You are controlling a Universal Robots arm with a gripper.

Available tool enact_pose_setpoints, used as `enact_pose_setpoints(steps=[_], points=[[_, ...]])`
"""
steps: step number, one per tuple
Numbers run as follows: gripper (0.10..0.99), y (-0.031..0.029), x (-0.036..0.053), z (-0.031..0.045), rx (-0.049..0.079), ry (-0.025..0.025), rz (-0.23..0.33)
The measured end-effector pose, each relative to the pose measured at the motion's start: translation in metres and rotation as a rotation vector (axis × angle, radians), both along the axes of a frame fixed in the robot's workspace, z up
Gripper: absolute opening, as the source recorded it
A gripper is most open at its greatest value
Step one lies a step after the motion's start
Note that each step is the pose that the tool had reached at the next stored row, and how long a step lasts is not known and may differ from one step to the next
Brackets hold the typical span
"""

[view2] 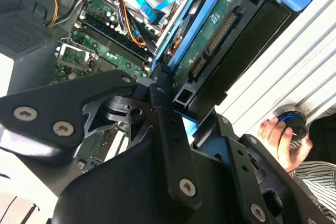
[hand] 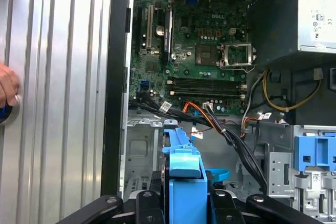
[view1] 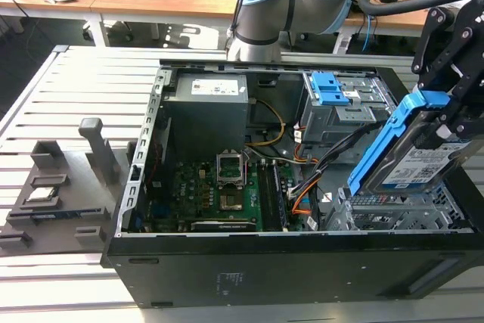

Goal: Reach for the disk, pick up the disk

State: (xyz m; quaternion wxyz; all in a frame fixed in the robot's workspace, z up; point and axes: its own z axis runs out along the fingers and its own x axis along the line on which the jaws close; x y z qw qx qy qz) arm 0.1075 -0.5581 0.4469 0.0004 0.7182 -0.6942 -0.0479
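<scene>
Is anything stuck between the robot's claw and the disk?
No. The gripper is already closed on the disk by its blue bracket, holding it tilted above the open computer case. Nothing visible sits between them.

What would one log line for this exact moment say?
phase: disk picked up | gripper: shut on disk | disk: tilted, lifted above computer case | bystander hand: beside case

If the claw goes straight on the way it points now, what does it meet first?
Probably the metal drive cage in the case: the claw, shut on the disk, points down at it. Depth is unclear.
</scene>
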Motion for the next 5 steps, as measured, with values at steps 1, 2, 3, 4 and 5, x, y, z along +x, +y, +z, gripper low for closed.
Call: enact_pose_setpoints(steps=[1, 2, 3, 4, 5], points=[[0.369, 0.0002, 0.0000, 0.0000, 0.000, 0.0000, 0.000], [0.369, 0.0000, 0.0000, 0.0001, 0.000, 0.0000, 0.000], [0.369, -0.0002, 0.0000, 0.0000, 0.000, 0.0000, 0.000], [0.369, -0.0002, 0.0000, 0.0000, 0.000, 0.0000, 0.000], [0.369, -0.0002, 0.0000, 0.0000, 0.000, 0.0000, 0.000]])
